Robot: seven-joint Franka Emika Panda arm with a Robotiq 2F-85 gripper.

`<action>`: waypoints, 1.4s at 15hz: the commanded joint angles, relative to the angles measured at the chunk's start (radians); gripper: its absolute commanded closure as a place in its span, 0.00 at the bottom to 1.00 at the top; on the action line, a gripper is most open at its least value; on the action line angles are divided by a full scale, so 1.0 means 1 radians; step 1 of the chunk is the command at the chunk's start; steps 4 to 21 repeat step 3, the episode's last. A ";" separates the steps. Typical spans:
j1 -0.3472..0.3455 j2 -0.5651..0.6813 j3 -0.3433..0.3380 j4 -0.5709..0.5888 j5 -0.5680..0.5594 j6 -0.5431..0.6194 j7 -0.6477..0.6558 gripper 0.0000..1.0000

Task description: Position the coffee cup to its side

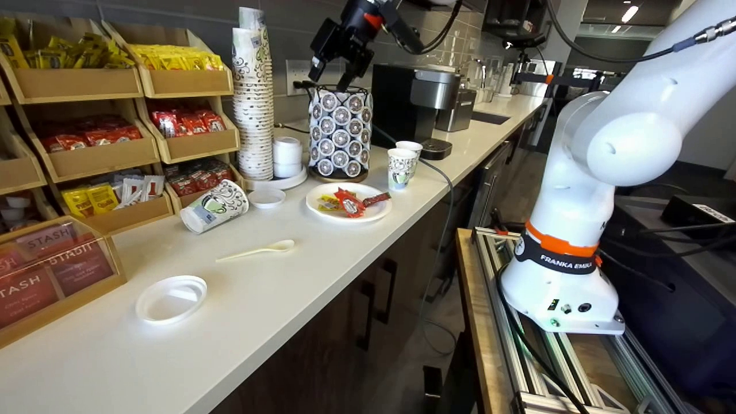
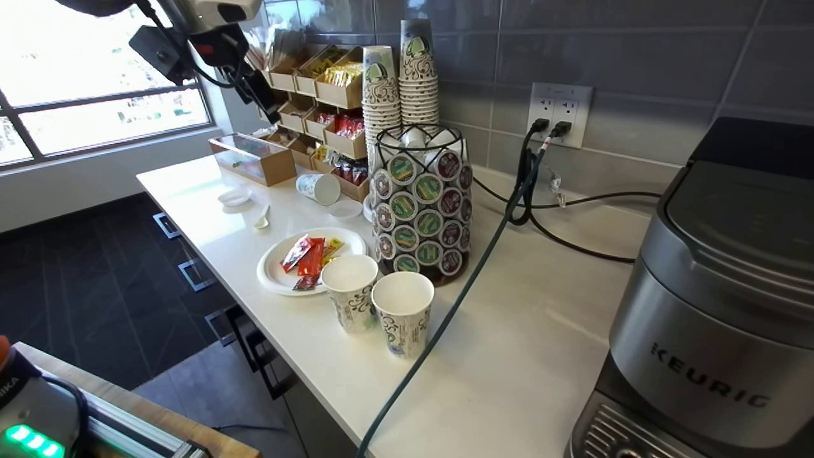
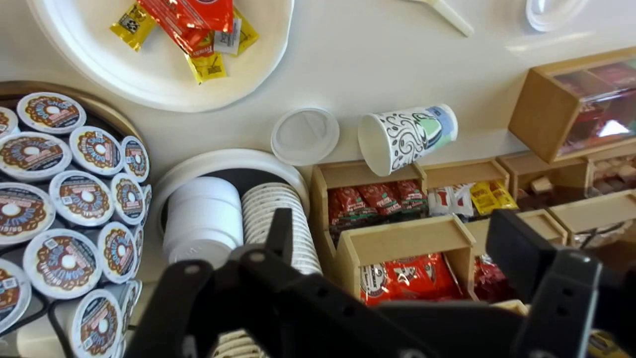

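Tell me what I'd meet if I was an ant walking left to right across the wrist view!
Rack of coffee pods → short white stack → flat round lid → coffee cup lying on its side → wooden box with a clear cover.

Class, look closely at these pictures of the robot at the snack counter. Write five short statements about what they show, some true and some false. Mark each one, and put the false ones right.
1. The coffee cup lies on its side. True.
2. The gripper is shut on the coffee cup. False: the gripper is open and holds nothing.
3. The plate holds red and yellow packets. True.
4. The spoon lies on the plate. False: the spoon lies directly on the counter.
5. The two paper cups near the plate stand upright. True.
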 commanded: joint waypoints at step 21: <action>0.022 -0.029 -0.026 -0.005 -0.018 -0.013 0.014 0.00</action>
